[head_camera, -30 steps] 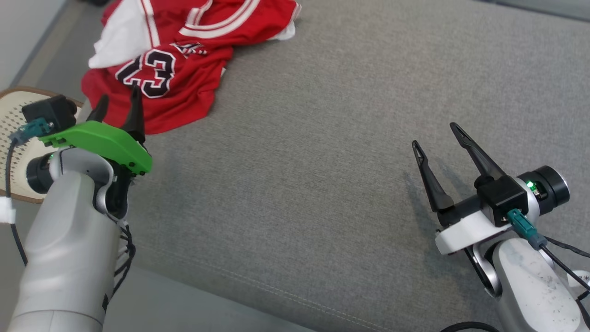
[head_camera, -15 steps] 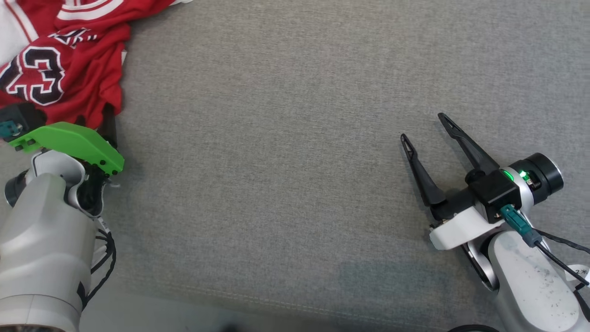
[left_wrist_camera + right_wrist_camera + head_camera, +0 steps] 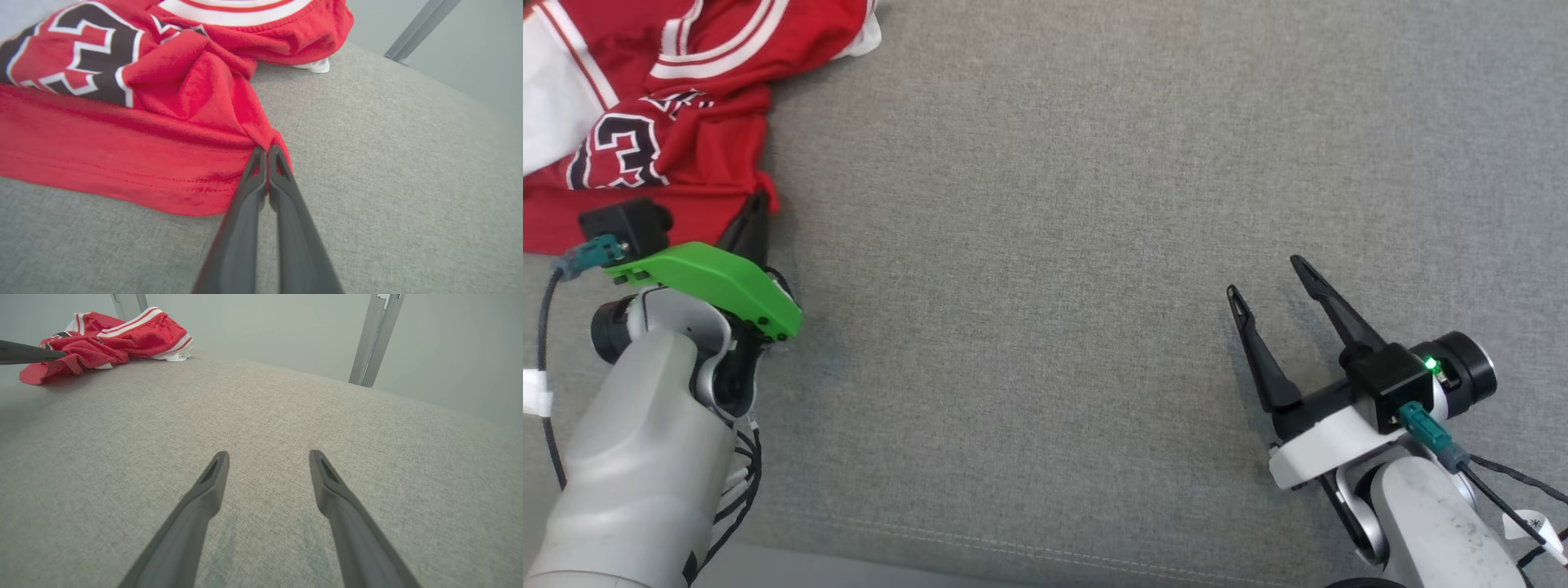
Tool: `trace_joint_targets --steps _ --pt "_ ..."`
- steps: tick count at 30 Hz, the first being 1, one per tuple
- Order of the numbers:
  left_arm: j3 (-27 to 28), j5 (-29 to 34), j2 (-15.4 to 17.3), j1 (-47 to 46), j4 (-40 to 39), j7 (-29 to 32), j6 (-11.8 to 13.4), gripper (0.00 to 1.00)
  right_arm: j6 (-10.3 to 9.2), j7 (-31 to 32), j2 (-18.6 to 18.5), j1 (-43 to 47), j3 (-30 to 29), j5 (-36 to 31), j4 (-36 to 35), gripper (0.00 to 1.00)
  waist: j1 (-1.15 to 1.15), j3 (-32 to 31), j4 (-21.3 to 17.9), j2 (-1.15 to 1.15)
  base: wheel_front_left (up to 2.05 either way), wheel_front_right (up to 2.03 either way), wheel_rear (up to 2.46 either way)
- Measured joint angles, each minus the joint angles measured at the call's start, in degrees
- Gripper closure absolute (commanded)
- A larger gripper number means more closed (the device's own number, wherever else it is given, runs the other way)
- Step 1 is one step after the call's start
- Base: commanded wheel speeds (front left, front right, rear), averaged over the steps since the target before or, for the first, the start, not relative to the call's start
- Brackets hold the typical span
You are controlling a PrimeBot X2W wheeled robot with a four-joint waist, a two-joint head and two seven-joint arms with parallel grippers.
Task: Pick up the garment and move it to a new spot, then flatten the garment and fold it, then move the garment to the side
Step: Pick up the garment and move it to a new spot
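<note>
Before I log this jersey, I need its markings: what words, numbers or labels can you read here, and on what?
"23": dark white-edged number on the red garment, its 2 partly folded.
Lettering above that number: crumpled, unreadable.
White tag at the head view's lower right edge: too small to read.

Shirt — cut off at the top and left edges, beyond the left claw. Its number — partly hidden in folds above the claw tips.
</note>
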Motion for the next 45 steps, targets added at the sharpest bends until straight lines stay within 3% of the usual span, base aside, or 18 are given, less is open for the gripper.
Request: trace_joint_targets --steps 12,16,20,28,33,41,45 --pt "-14.5 -2.1 2.7 6.6 -26.7 3.4 0.0 1.00 0.01 0.0 4.7 3.5 0.8 2.0 0.4 0.00 -0.01 -9.9 -0.4 0.00 0.00 0.00 0.00" --pt "-17.3 -2.2 0.4 6.8 -34.0 6.0 0.1 1.00 0.00 0.0 5.7 4.1 0.3 2.4 0.2 0.00 -0.01 -11.7 -2.8 0.00 0.00 0.00 0.00" --pt "-21.3 -1.3 -3.9 5.4 -39.6 10.3 1.5 1.00 0.01 0.0 6.7 4.0 -0.8 2.8 -0.5 0.00 -0.01 -12.9 -7.1 0.00 0.00 0.00 0.00" --pt "-25.3 -1.3 -12.3 -2.4 -38.3 13.7 2.8 1.00 0.01 0.0 7.4 2.5 -2.8 4.4 -1.7 0.00 0.00 -12.7 -16.3 0.00 0.00 0.00 0.00" --pt "-26.9 1.5 -13.4 -10.1 -30.9 10.4 5.3 1.00 0.01 0.0 7.5 1.9 -2.5 7.6 -2.3 0.00 -0.01 -11.9 -22.5 0.01 0.00 0.00 0.00" --pt "-31.6 -3.4 -13.5 -18.4 -25.4 -1.3 9.5 1.00 0.01 0.0 7.5 1.7 -2.4 10.6 -2.5 0.00 0.00 -9.9 -31.4 0.00 0.00 0.00 0.00" --pt "-34.7 -5.3 -13.5 -21.3 -22.5 -5.3 10.2 1.00 0.00 0.0 7.5 1.6 -2.2 11.0 -2.5 0.00 -0.01 -8.6 -34.2 0.00 0.00 0.00 0.00"
